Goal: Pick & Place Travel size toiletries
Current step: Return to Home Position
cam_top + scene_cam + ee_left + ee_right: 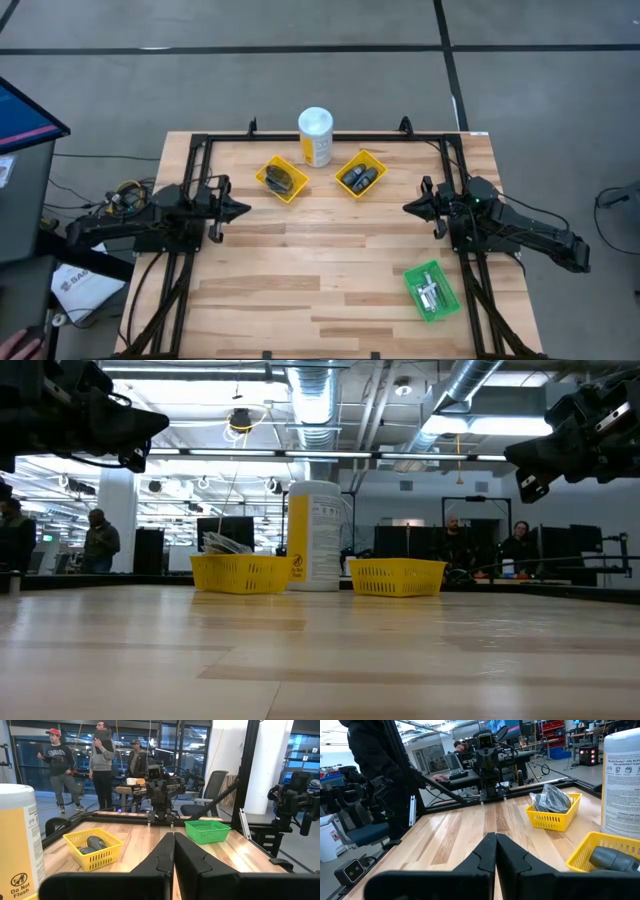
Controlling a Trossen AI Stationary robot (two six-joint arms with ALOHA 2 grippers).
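Note:
Wrapped dark grey discs (282,180) lie in the left yellow tray (567,812). Black oblong pieces (360,178) lie in the right yellow tray (113,853). Tiny silver pieces (430,294) lie in a green tray (447,303) at the near right. My left gripper (245,210) hovers shut over the table's left side, pointing level toward the right. My right gripper (407,208) hovers shut over the right side, pointing back at it. Neither holds anything; both stand well clear of the trays.
A tall yellow canister with a white cap (315,135) stands at the far edge between the two yellow trays. A black frame (200,140) runs around the table's edges. Bare wood (320,250) lies between the grippers. People stand in the room beyond the table.

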